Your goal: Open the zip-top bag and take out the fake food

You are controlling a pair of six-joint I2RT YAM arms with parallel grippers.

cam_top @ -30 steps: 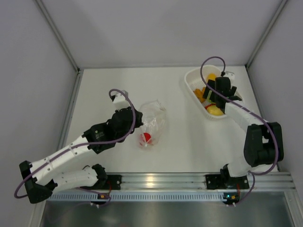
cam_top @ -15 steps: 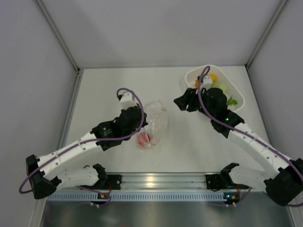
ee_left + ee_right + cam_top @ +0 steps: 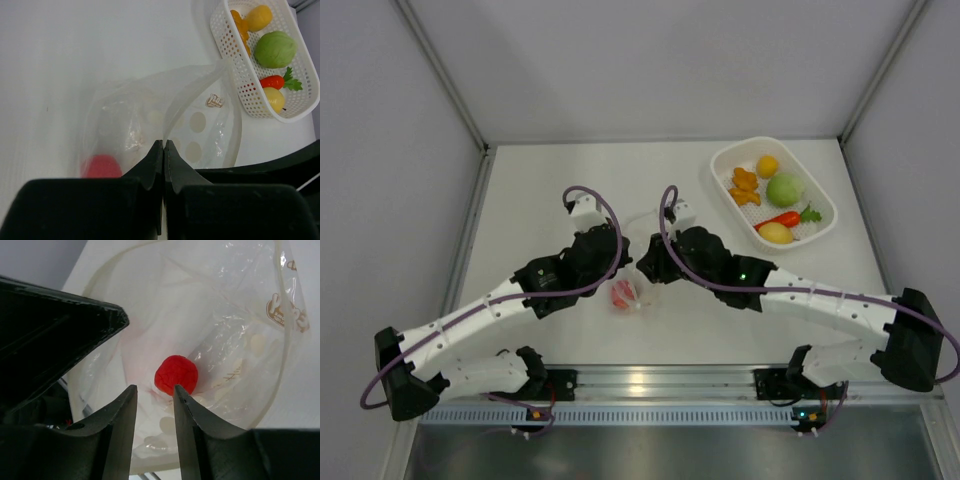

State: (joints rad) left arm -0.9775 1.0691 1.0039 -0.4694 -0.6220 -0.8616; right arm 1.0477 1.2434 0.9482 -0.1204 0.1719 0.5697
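**Operator:** Clear plastic on the left: what has hold of it?

**Spotter:** Your left claw (image 3: 163,144). Its jaws are pressed right together on the near wall of the bag (image 3: 200,107), as far as I can judge. That pinch props the mouth up into a wide loop. The bag lies on the white table (image 3: 550,180), about midway between your two arms.

**Operator:** What is inside?

**Spotter:** One red ball (image 3: 176,374), deep in the bag. Nothing else shows through the film.

**Operator:** And the other claw?

**Spotter:** Your right claw (image 3: 152,395) is aimed into the mouth, jaws partway apart with nothing between them. The ball sits just past the tip of one finger, not in the gap.

**Operator:** Further right?

**Spotter:** The white basket (image 3: 223,50) holds the lemon, the chilli, the green ball and two orange pieces, well apart from the bag.

**Operator:** So which step is this?

**Spotter:** I'd call it the last fetch: the bag is open, five pieces are out and one is left. Next you need to shift the right claw sideways so the ball lines up with the gap. Then push in, close on it and draw it out through the mouth. Mind the film: pinch plastic along with the ball and the bag comes too.
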